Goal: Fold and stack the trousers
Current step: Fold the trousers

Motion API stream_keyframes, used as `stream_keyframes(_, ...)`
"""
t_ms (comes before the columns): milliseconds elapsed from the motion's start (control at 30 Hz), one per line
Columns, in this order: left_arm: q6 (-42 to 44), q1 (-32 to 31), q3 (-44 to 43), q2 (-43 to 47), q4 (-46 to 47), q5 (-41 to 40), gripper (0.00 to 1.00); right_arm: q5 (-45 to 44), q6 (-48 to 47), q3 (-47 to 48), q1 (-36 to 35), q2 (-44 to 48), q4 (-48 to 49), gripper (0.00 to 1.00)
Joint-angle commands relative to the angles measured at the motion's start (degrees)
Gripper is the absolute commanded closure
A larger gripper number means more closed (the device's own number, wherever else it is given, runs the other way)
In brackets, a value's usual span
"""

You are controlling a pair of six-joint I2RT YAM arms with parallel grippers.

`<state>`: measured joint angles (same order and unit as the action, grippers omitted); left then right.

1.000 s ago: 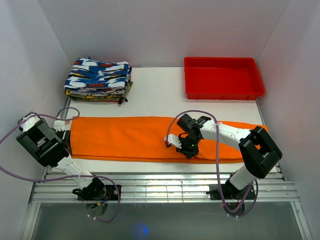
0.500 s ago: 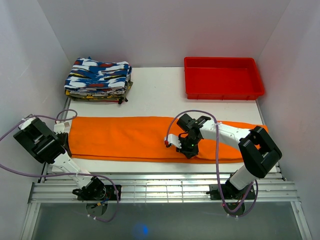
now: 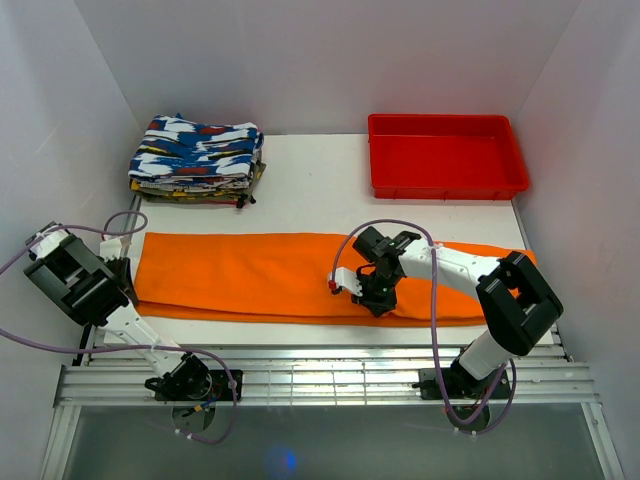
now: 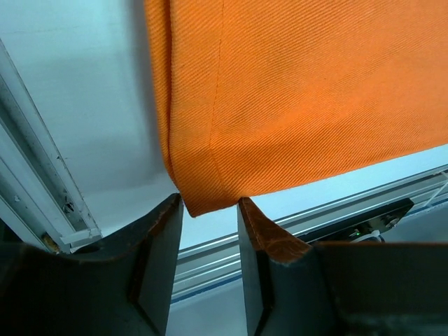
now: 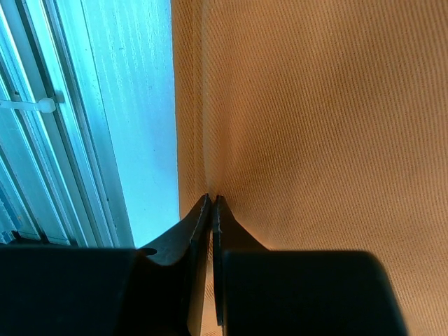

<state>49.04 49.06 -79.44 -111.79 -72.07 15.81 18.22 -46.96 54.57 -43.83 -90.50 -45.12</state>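
My left tool (image 4: 210, 203) stands half-open, barely straddling the trousers (image 3: 250, 272) at their eight o'clock corner, so the cloth could slip free. My right tool (image 5: 212, 199) is shut.

Plain bright orange trousers (image 3: 250, 275), unpatterned, with a fine diagonal weave seen up close. At the far left corner of the white table (image 3: 310, 190), clothes (image 3: 197, 158) patterned in blue, white and red blotches with yellow and dark streaks. At the far right corner, a solid red tray (image 3: 445, 188). Black arms (image 3: 515, 300) with white links, and lilac cables (image 3: 400, 225)
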Motion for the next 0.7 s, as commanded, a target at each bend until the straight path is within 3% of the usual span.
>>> stream_keyframes(0, 0.27, 0.6, -2.3, 0.08, 0.88, 3.08, 0.53, 0.06, -0.33, 2.03, 0.24, -0.56, -1.98, 0.92)
stream_keyframes(167, 0.88, 0.6, -1.78, 0.43, 0.44, 4.57, 0.65, 0.06, -0.41, 2.39, 0.33, -0.91, -1.9, 0.92)
stream_keyframes(333, 2.29, 0.51, -1.33, 1.39, -0.43, 4.49, 0.93, -0.11, -0.5, 3.0, 0.33, -0.91, -2.34, 0.92)
stream_keyframes(400, 2.99, 0.6, -2.29, 2.27, -0.79, 4.23, 0.99, -0.37, -0.59, 3.88, 0.33, -0.56, -2.95, 0.92)
stream_keyframes(667, 8.09, 0.69, -5.73, 6.4, -5.01, 2.21, 1.0, -0.81, -1.29, 4.85, 0.42, 6.56, -8.13, 0.92)
